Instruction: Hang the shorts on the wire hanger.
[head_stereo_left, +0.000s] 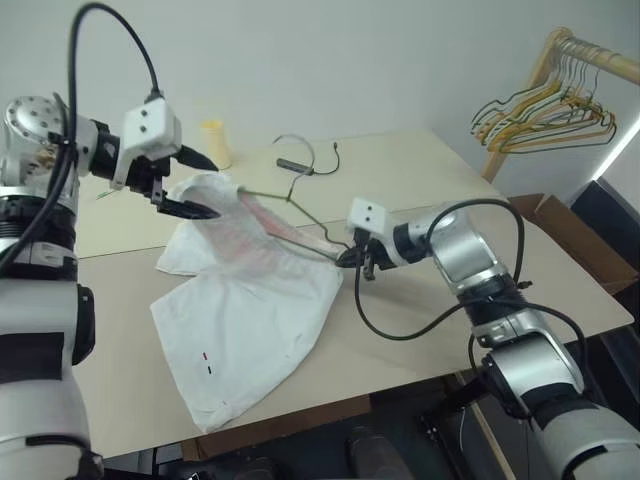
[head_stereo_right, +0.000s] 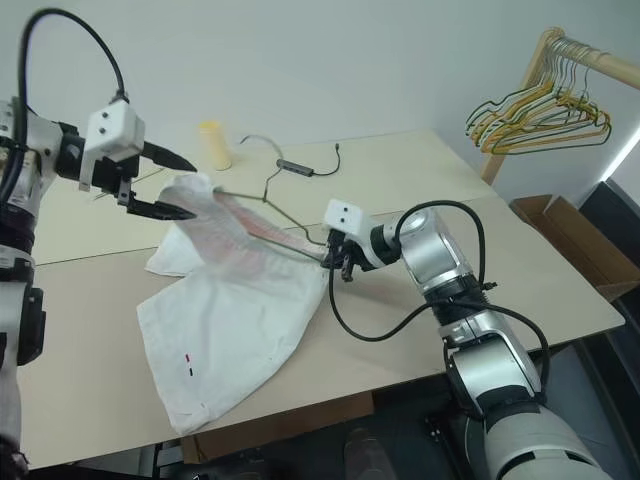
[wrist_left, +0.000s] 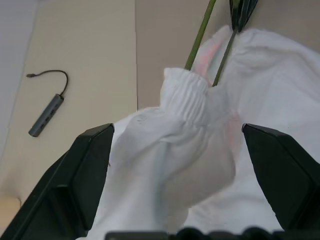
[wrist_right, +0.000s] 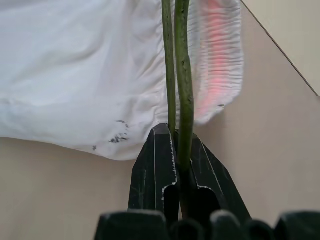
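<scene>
Step in hand: threading the hanger (head_stereo_left: 300, 222) into the shorts (head_stereo_left: 245, 320). The shorts lie spread on the tabletop (head_stereo_left: 420, 330), waistband end raised over the hanger, whose hook points away from the shorts toward the back of the tabletop. The right gripper (head_stereo_left: 352, 258), fingers clamped on the hanger's corner, holds it just beside the shorts' edge. The left gripper (head_stereo_left: 190, 185) hangs above the raised waistband, fingers spread wide and holding nothing.

Next move, as a judgement: the left fingers must close on the waistband and draw it further along the wire.

The right wrist view shows the two wires pinched between the fingers, plus dark marks on the hem. The left wrist view shows the ribbed elastic between the open fingers
</scene>
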